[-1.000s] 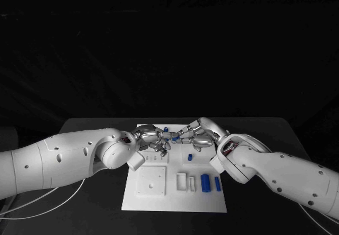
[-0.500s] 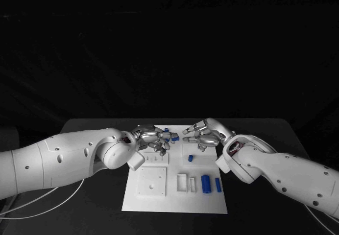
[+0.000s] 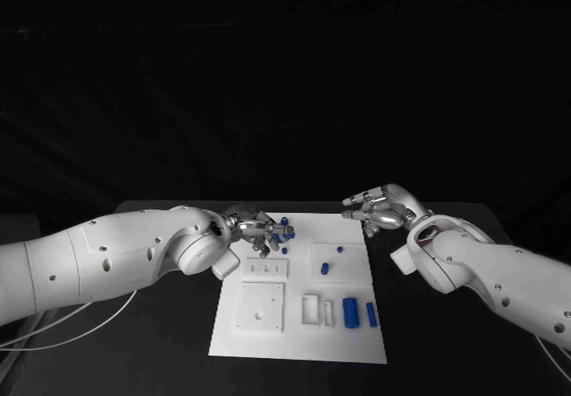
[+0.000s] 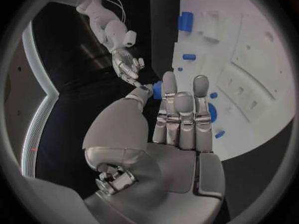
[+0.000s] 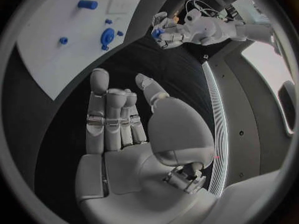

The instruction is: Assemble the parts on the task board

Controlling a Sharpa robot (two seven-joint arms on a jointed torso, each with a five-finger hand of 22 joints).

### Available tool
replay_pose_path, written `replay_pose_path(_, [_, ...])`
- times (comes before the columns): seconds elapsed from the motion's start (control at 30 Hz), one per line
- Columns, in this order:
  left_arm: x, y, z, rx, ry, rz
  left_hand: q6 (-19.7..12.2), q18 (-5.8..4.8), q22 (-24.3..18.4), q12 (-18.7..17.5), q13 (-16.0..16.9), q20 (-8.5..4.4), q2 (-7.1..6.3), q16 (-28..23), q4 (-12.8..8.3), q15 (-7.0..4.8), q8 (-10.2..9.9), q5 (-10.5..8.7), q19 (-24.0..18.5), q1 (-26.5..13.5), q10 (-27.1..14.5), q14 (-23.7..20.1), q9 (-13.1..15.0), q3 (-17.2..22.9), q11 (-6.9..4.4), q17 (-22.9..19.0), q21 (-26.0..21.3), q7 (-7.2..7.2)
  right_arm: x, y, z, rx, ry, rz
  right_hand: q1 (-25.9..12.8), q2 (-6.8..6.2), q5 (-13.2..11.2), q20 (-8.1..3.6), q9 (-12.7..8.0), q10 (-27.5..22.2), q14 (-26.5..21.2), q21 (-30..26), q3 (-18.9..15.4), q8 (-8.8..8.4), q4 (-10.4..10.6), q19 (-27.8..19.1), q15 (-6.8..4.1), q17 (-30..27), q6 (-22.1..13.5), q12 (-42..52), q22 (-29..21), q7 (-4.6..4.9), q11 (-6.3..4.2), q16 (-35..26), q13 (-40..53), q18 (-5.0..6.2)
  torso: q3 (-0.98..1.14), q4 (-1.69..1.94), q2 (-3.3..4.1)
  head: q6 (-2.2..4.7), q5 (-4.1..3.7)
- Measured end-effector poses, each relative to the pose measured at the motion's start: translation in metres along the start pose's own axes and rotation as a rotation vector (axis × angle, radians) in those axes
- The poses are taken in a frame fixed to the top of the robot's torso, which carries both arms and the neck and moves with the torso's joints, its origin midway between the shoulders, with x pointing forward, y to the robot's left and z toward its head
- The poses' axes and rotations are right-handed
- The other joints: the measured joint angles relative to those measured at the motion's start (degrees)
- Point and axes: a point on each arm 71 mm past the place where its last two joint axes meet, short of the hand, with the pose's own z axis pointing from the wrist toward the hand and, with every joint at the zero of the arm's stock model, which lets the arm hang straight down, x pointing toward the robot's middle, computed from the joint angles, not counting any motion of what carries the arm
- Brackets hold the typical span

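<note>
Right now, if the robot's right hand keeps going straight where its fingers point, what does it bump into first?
Probably nothing: the right hand is open over bare black table, its fingers pointing past the task board edge. Depth is unclear.

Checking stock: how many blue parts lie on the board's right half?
4: two side by side nearest the robot, one mid-board, a small one beyond it. The left hand pinches another blue part; more near it may be hidden.

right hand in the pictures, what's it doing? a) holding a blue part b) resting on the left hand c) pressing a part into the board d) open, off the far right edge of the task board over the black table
d: the right hand holds nothing, its fingers apart in the right wrist view, and it sits beyond the white task board, over the black table.
</note>
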Motion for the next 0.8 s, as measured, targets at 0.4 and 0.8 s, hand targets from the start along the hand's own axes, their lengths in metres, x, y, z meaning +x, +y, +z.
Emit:
replay_pose_path(0.4, [0.002, -0.003, 0.014, -0.221, -0.069, 0.268, 0.2, 0.0, 0.0, 0.3, 0.4, -0.12, 0.01, 0.0, 0.4, 0.08, -0.1, 0.0, 0.7, 0.0, 0.2, 0.5, 0.1, 0.4, 0.17, 0.2, 0.3, 0.0, -0.035, -0.004, 0.016, 0.001, -0.113, 0.032, -0.3, 0.31, 0.6, 0.0, 0.0, 0.0, 0.0, 0.3, 0.4, 0.0, -0.4, 0.0, 0.0, -0.2, 0.0, 0.2, 0.4, -0.01, 0.0, 0.3, -0.4, -0.01, 0.76, -0.04, -1.0, -1.42, 0.89])
replay_pose_path(0.8, [0.005, 0.008, 0.034, -0.316, -0.164, 0.42, 0.3, 0.01, 0.0, 1.1, 1.5, -0.32, 0.51, 0.7, 0.6, 0.16, -0.5, 2.33, 0.9, -0.5, 0.4, 0.8, 1.3, 0.6, 0.06, 1.0, 0.9, 0.07, -0.053, 0.002, 0.039, -0.021, -0.186, 0.027, -0.6, 0.54, 1.4, 0.0, 0.0, -0.4, 0.0, -0.7, 0.4, 0.0, -0.4, 0.0, 0.0, -0.8, 0.0, 0.0, 0.3, -0.03, 0.0, 0.1, -1.3, -0.06, 1.16, -0.08, -2.13, -3.41, 1.24])
